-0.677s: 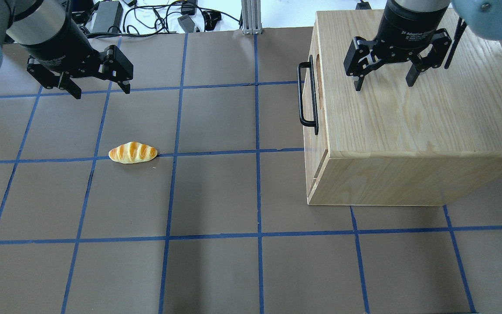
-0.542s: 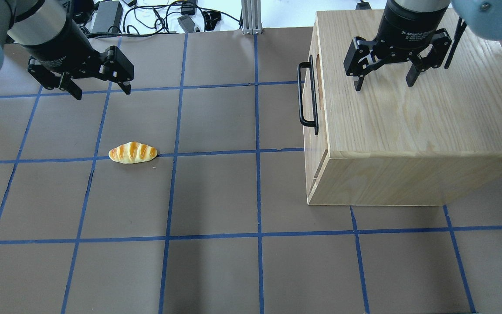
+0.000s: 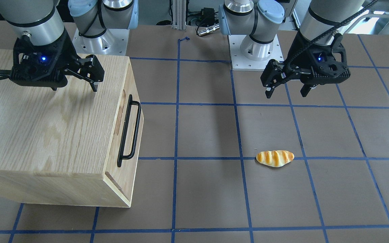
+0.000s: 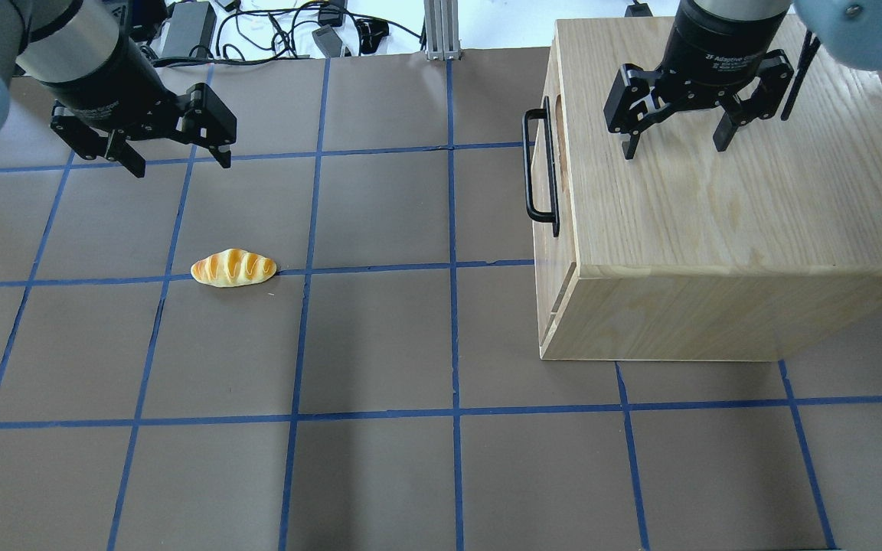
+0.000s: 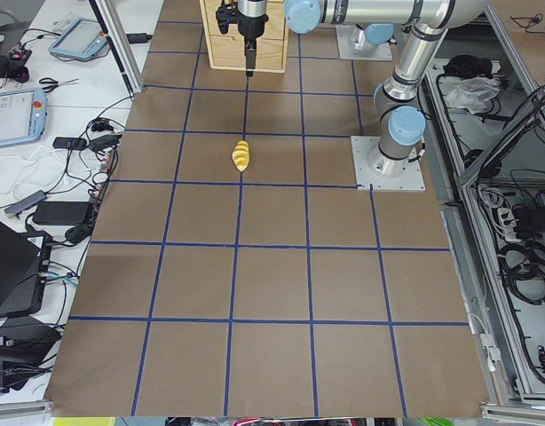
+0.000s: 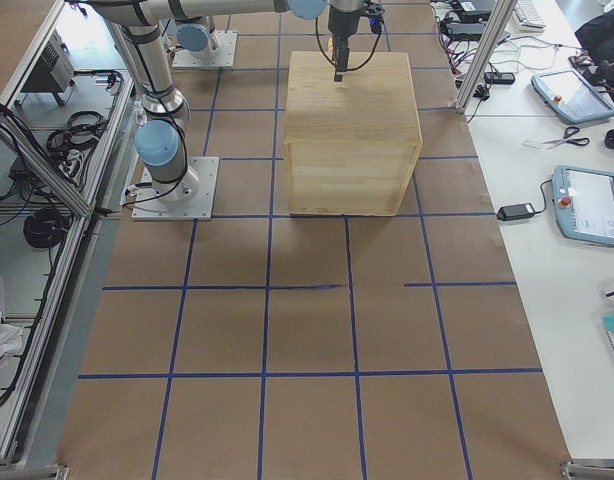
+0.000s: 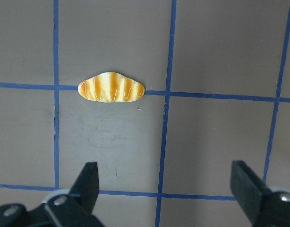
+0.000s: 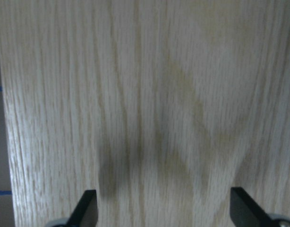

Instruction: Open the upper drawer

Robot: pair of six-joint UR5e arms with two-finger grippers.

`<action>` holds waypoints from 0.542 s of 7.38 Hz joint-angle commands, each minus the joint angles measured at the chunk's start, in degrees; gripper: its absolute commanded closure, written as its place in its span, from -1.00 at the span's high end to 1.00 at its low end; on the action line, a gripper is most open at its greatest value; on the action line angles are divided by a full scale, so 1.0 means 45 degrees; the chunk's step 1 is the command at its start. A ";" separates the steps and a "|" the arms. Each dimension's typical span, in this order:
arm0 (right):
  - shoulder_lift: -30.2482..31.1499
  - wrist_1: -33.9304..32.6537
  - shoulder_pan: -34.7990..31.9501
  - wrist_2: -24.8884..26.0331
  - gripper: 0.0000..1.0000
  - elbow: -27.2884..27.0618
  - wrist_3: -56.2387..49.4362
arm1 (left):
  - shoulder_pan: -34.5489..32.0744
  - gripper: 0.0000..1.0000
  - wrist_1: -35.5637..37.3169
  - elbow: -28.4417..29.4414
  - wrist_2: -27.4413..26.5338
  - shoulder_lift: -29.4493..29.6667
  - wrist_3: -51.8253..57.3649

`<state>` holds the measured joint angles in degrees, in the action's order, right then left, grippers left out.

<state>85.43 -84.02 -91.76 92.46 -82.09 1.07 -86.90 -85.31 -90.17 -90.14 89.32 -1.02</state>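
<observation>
The upper drawer sits shut and flush in the front face of the oak cabinet. Its long black bar handle faces the middle of the table and also shows in the overhead view, with the oval slot behind it. My right gripper hangs open and empty over the cabinet's top, behind the handle; the right wrist view shows only wood grain. My left gripper is open and empty over the mat, far from the drawer.
A toy bread roll lies on the brown mat, in front of my left gripper, and shows in the left wrist view. Cables and power bricks lie beyond the mat's far edge. Blue tape lines grid the mat.
My left gripper has drifted very slightly to the right. The right gripper, the cabinet and the drawer have not moved.
</observation>
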 commanded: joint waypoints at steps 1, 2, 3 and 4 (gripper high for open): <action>0.0000 0.0000 0.0000 0.0000 1.00 0.0001 -0.0004 | -0.0024 1.00 -0.0008 -0.0001 -0.0144 -0.0044 -0.0008; 0.0000 0.0000 0.0000 0.0000 1.00 0.0001 0.0015 | -0.0024 1.00 -0.0008 -0.0001 0.0009 -0.0044 -0.0028; 0.0000 0.0000 0.0000 0.0000 1.00 0.0001 0.0015 | 0.0014 1.00 -0.0008 -0.0001 -0.0028 -0.0044 -0.0047; 0.0000 0.0000 0.0000 0.0000 1.00 0.0001 -0.0004 | -0.0005 1.00 -0.0027 -0.0001 -0.0047 -0.0025 -0.0048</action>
<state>85.43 -84.02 -91.76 92.46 -82.09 1.12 -86.93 -85.36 -90.18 -90.28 89.14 -1.19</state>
